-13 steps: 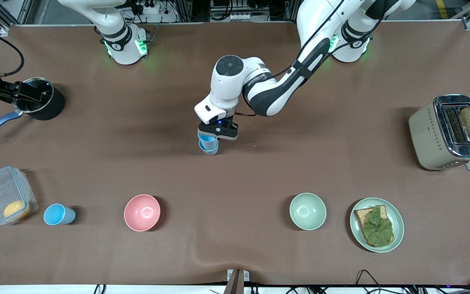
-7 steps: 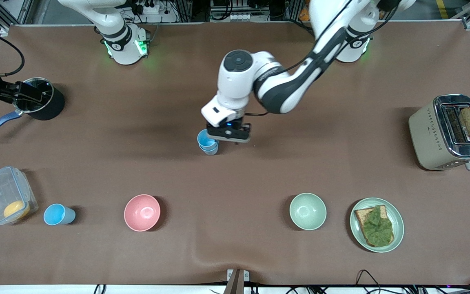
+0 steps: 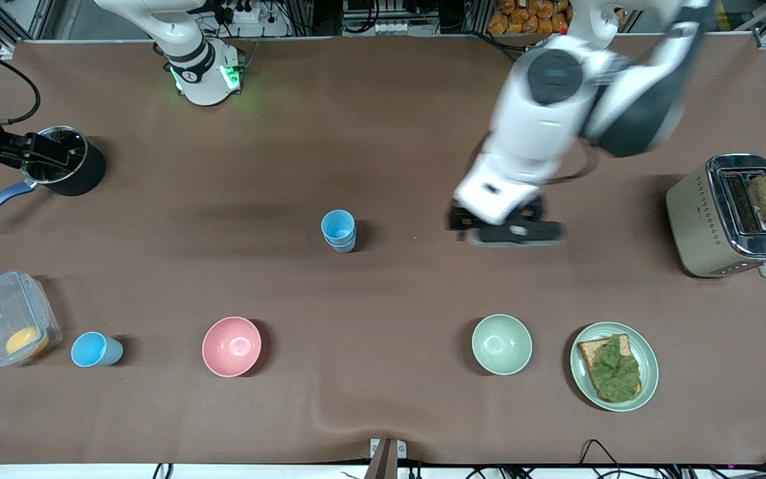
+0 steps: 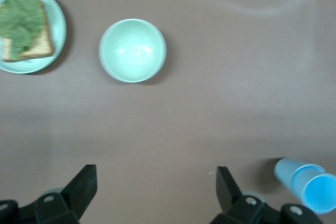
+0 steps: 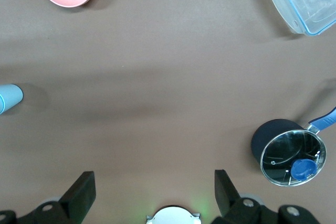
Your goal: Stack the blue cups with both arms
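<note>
Two blue cups [image 3: 339, 231] stand nested in a stack at the middle of the table, with nothing touching them. The stack also shows in the left wrist view [image 4: 307, 182] and at the edge of the right wrist view [image 5: 9, 98]. A third blue cup [image 3: 95, 350] stands alone near the front edge, between the clear box and the pink bowl. My left gripper [image 3: 508, 229] is open and empty, up over bare table beside the stack toward the left arm's end; its jaws [image 4: 156, 192] stand wide apart. My right gripper [image 5: 153, 195] is open and empty, high over its own base.
A pink bowl [image 3: 231, 346], a pale green bowl [image 3: 501, 344] and a plate with toast and lettuce [image 3: 614, 366] lie along the front. A clear box [image 3: 9, 318] and a black pot [image 3: 67, 161] are at the right arm's end. A toaster [image 3: 732, 214] is at the left arm's end.
My left gripper let go of the upper cup on the stack, rose, and swung away toward the left arm's end. The stack stays put.
</note>
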{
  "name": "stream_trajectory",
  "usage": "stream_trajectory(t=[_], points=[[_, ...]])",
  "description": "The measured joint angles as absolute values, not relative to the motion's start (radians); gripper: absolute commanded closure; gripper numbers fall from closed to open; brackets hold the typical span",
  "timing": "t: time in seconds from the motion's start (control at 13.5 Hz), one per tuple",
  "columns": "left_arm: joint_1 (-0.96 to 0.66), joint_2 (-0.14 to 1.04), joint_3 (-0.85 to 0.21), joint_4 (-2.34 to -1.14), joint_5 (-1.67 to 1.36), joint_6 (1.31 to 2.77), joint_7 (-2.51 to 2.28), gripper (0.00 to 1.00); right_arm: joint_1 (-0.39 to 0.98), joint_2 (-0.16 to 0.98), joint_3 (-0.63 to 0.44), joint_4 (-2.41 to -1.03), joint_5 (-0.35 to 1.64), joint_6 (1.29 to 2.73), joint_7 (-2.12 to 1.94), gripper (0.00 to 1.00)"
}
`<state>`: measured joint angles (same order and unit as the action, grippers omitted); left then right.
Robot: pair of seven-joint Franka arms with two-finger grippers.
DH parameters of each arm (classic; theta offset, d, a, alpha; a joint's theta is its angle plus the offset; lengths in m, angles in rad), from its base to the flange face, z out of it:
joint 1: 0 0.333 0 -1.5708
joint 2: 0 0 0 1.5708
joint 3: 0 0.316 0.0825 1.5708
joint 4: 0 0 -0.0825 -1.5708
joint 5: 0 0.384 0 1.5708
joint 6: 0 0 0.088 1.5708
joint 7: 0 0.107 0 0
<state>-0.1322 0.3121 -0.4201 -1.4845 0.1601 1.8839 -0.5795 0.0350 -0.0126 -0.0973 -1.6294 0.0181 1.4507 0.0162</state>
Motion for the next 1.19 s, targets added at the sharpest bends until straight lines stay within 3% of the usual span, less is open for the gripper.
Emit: stream_trajectory(t=[0.37,0.74,1.19], points=[[0.041,0.235,-0.408,-1.485,0.095,1.742,-0.313,0.00,0.035,-0.013,-0.097,-1.629,0.018,1.450,0.016,0.00],[-0.087,0.116,-0.181,-1.495,0.070,1.619,-0.151,0.00,0.035,-0.013,-0.098,-1.629,0.018,1.450,0.016,0.00],[-0.088,0.041,-0.086,-1.570,0.012,1.603,-0.102,0.00,0.035,-0.013,-0.098,-1.629,0.018,1.450,0.016,0.00]])
